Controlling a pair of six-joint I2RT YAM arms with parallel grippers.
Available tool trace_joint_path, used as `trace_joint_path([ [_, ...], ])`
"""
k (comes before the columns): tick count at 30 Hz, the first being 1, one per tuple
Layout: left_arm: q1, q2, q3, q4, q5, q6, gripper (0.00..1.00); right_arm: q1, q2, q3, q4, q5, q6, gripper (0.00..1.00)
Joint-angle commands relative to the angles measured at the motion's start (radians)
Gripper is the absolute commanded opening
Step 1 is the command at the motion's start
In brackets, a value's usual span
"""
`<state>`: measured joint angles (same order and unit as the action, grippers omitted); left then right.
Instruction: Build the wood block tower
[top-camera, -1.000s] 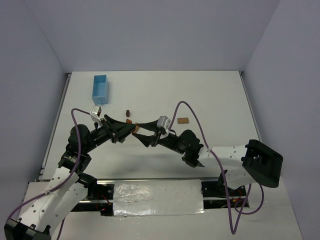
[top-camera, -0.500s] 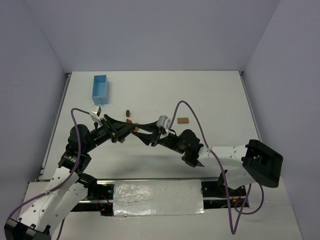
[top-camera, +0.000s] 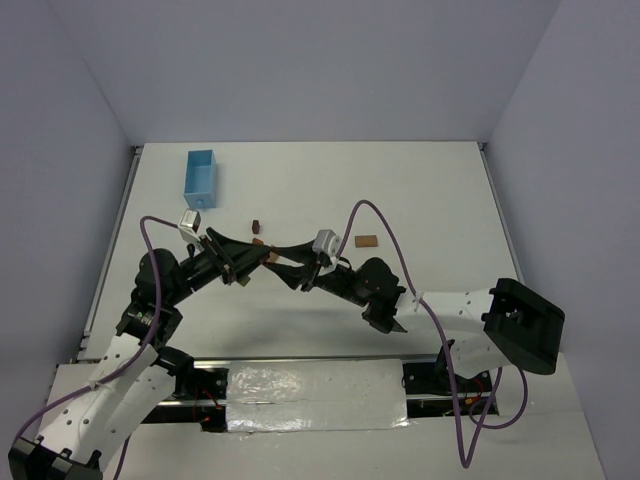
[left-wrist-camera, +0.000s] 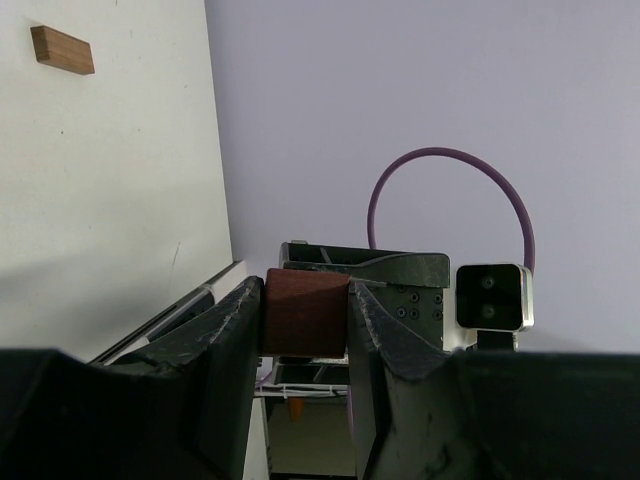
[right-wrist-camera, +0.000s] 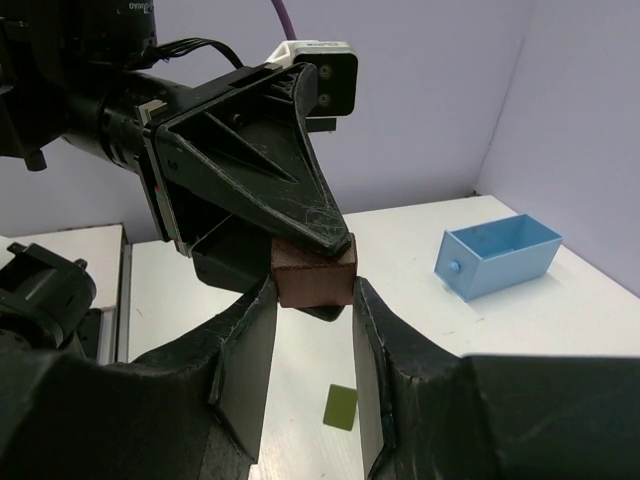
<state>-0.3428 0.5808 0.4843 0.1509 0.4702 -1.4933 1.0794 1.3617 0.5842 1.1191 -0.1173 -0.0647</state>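
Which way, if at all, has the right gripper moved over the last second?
Yes, barely: the right gripper closed its jaws onto the reddish-brown block in the left gripper; its wrist kept its place relative to the tan block.

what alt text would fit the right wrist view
A brown block is held in mid-air between two black tools: the left tool grips its top and bottom, and the right tool clamps its sides. Below, on the white table, lie a blue box and a small green piece.
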Motion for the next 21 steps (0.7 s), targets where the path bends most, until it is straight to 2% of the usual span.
trace_joint_path([
  [1, -0.005, 0.001, -0.01, 0.07, 0.036, 0.005, 0.13, 0.008, 0.013, 0.058, 0.044, -0.033, 0.02, 0.16],
  [3, -0.005, -0.001, -0.01, 0.072, 0.031, 0.004, 0.23, 0.007, 0.019, 0.069, 0.025, -0.03, 0.028, 0.07],
  [4, -0.005, -0.002, -0.01, 0.076, 0.033, 0.004, 0.28, 0.011, 0.02, 0.068, 0.025, -0.028, 0.031, 0.07],
  [5, -0.005, -0.004, -0.009, 0.075, 0.031, 0.005, 0.41, 0.008, 0.02, 0.066, 0.025, -0.024, 0.035, 0.06],
  [7, -0.005, -0.007, -0.007, 0.067, 0.03, 0.008, 0.58, 0.008, 0.019, 0.052, 0.031, -0.018, 0.043, 0.05],
  [8, -0.005, -0.006, -0.006, 0.064, 0.027, 0.011, 0.74, 0.008, 0.014, 0.046, 0.034, -0.013, 0.048, 0.05],
  [10, -0.005, -0.004, 0.0, 0.03, 0.022, 0.027, 0.87, 0.008, 0.011, 0.032, 0.033, -0.005, 0.049, 0.05],
  [11, -0.005, -0.001, 0.016, 0.016, 0.019, 0.036, 0.97, 0.008, 0.008, 0.029, 0.027, -0.001, 0.049, 0.05],
  [14, -0.005, 0.011, 0.068, -0.077, -0.013, 0.097, 0.99, 0.01, 0.008, 0.026, -0.008, 0.018, 0.049, 0.04],
  [16, -0.005, 0.02, 0.112, -0.163, -0.109, 0.189, 0.99, 0.01, 0.008, 0.025, -0.071, 0.059, 0.049, 0.04],
  [17, -0.005, 0.025, 0.172, -0.28, -0.157, 0.226, 0.99, 0.008, 0.004, 0.011, -0.091, 0.08, 0.057, 0.03],
  [18, -0.004, 0.03, 0.2, -0.331, -0.253, 0.293, 0.99, 0.005, -0.004, 0.009, -0.12, 0.1, 0.062, 0.04],
  [20, -0.004, 0.037, 0.284, -0.466, -0.359, 0.385, 0.99, -0.012, -0.05, 0.031, -0.328, 0.194, 0.119, 0.04],
  [21, -0.004, 0.034, 0.307, -0.506, -0.46, 0.405, 0.99, -0.015, -0.073, 0.042, -0.407, 0.233, 0.14, 0.03],
])
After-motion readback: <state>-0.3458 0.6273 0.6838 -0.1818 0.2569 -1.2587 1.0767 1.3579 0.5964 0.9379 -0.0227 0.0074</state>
